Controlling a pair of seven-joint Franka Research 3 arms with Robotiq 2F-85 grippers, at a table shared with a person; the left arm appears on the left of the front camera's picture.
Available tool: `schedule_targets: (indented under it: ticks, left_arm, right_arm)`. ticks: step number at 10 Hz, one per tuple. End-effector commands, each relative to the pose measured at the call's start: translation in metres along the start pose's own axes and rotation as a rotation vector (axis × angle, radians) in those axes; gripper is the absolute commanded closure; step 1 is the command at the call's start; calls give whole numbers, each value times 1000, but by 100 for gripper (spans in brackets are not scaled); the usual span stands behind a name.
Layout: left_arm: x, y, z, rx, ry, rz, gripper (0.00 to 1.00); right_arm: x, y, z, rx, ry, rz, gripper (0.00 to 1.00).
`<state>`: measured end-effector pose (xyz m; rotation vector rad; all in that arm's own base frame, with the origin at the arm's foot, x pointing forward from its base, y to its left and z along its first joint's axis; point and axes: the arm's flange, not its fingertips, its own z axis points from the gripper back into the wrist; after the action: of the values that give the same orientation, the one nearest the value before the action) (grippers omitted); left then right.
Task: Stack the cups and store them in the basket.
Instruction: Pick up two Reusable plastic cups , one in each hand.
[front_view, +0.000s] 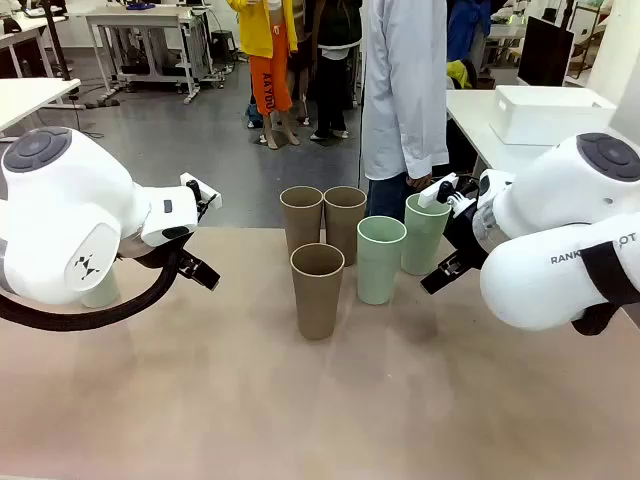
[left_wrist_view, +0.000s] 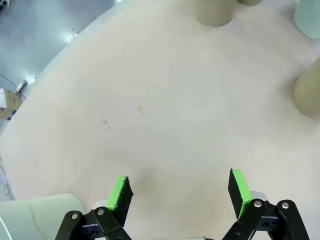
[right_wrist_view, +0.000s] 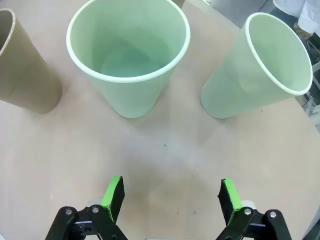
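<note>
Cups (front_view: 317, 290) stand upright and unstacked, clustered in the middle of the bench (front_view: 300, 420). Both the left tool (left_wrist_view: 178, 180) and the right tool (right_wrist_view: 171, 184) are wide open, empty. I think the right one should pinch the near mint cup (right_wrist_view: 128, 60) squarely at its rim and lift straight.

five cups (front_view: 318, 290) grouped near the far edge of the table (front_view: 300, 420), two at back, one before them, two to their right
</note>
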<state>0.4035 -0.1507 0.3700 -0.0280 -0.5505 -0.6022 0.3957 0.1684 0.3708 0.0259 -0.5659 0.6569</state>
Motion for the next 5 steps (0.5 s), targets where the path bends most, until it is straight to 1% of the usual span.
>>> schedule_targets:
  ticks: [1,5]
  left_arm:
    - [0,0,0,0,0,0,0]
    - [0,0,0,0,0,0,0]
  right_arm:
    - [0,0,0,0,0,0,0]
    - [0,0,0,0,0,0,0]
